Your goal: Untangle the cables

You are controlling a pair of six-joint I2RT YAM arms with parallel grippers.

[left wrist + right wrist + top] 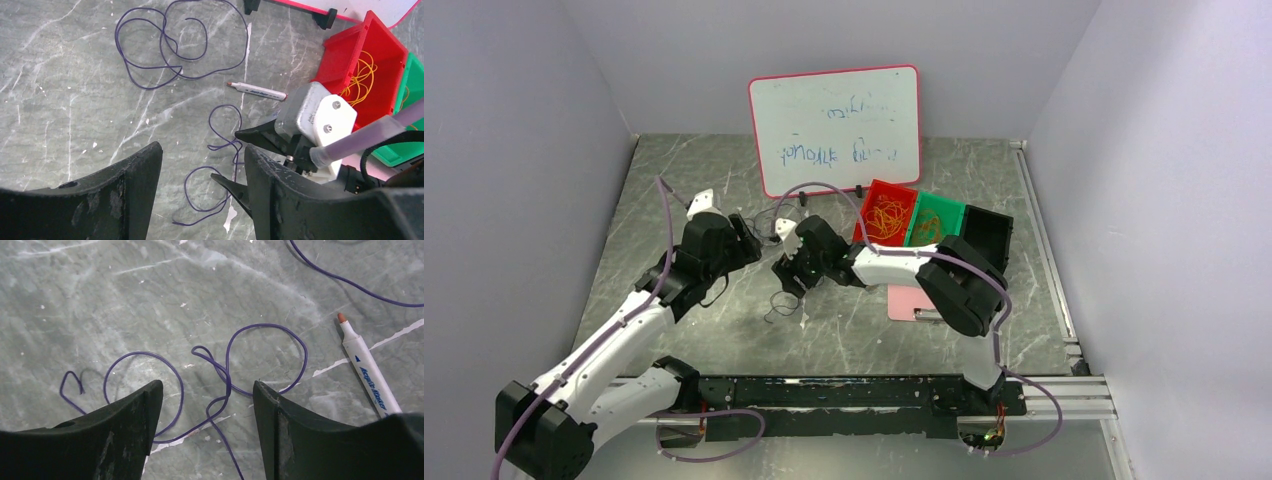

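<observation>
Cables [223, 145] of purple wire lie loose on the desk [60, 125], and more, orange and yellowish, sit in the red bin [345, 50] and the green bin [954, 212] at about 2 o'clock in the left wrist view. Taking that view as the dial, the far cable [165, 45] rests at 11 o'clock in wide, open loops that cross one another but look slack, well apart from everything else. The near cable [228, 375] sits at the centre, just beside a marker [370, 380] at 1 o'clock. It makes two round loops joined by a tight kink where the strand crosses itself. By my reading the job is well advanced: the purple pair is already parted and some cables are binned, while the kink in the near cable and the overlaps in the far one remain to be worked out. The right fingers [125, 440] stand spread wide directly above that kink, the strand running between them, pinching nothing. The left fingers [125, 200] hang at 6 o'clock, likewise spread, empty and clear of the wire.
</observation>
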